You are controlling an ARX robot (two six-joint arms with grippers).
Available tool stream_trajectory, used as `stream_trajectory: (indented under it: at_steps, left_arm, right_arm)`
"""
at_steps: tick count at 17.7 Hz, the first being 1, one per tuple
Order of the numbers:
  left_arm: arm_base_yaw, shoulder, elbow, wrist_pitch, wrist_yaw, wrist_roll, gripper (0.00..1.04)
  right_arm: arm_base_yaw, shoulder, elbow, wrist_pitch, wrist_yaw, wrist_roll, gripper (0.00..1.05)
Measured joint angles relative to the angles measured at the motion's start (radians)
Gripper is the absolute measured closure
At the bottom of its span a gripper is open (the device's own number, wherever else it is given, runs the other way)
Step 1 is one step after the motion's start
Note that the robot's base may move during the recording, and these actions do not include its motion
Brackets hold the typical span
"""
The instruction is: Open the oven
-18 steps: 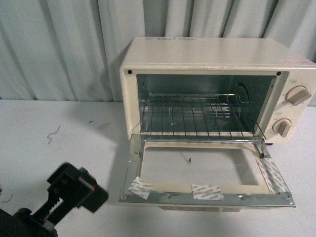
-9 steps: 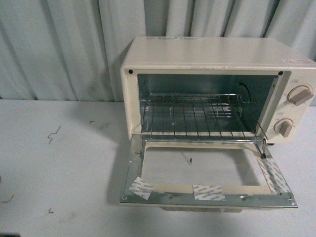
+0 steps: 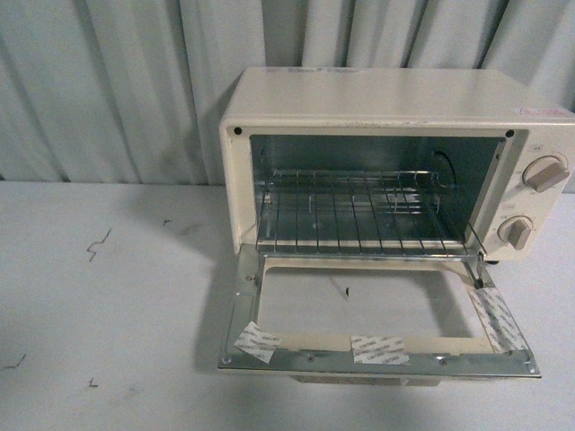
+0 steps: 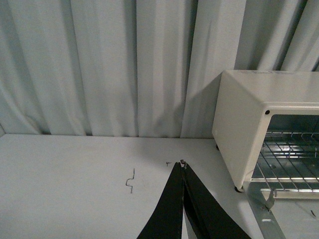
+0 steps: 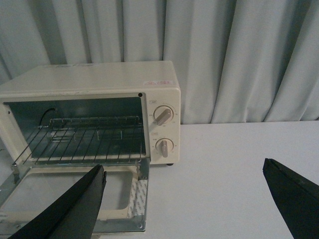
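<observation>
- oven (image 3: 377,99): right side cut by the front view's edge; handle under the lowered door (image 3: 373,314) mostly hidden
- knob labels too small to read
- left end effector (image 4: 182,169): only the finger tips show, rest cut off
- right end effector (image 5: 184,191): fingers cut by the frame's bottom

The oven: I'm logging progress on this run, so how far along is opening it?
It looks done. The oven has its door dropped flat, with the wire rack exposed. Nothing is in hand: the left gripper is shut on nothing, away from the oven, and the right gripper is open and empty. Nothing visible remains except perhaps parking the arms.
</observation>
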Motion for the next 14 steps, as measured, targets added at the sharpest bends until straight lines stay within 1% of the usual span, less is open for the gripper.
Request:
stream_trajectory:
  at_steps: [1,2,3,4,6,7,10,13,14]
  left_arm:
    - [0.052,-0.303,0.0,-0.281,0.048,0.0,1.03]
    - [0.07,-0.399,0.001,-0.379,0.068,0.0,1.03]
    - [0.155,-0.496,0.002,-0.478,0.161,0.001,1.03]
    - [0.188,-0.56,0.002,-0.544,0.161,0.0,1.03]
    - [0.177,-0.653,0.011,-0.655,0.18,0.001,1.03]
    - [0.178,-0.742,0.011,-0.769,0.179,0.001,1.03]
    - [0.178,-0.816,0.011,-0.845,0.179,0.001,1.03]
    - [0.178,-0.845,0.011,-0.878,0.179,0.001,1.03]
    - [0.178,-0.898,0.016,-0.959,0.179,0.001,1.03]
  right_arm:
    - [0.0,0.0,0.0,0.0,0.0,0.0,0.06]
    - [0.0,0.0,0.0,0.0,0.0,0.0,0.06]
    - [0.0,0.0,0.0,0.0,0.0,0.0,0.06]
    - [0.0,0.0,0.0,0.0,0.0,0.0,0.06]
    - [0.0,0.0,0.0,0.0,0.0,0.0,0.06]
    - [0.0,0.0,0.0,0.0,0.0,0.0,0.06]
    - [0.0,0.0,0.0,0.0,0.0,0.0,0.06]
    - [0.0,0.0,0.0,0.0,0.0,0.0,0.06]
    - [0.0,0.0,0.0,0.0,0.0,0.0,0.06]
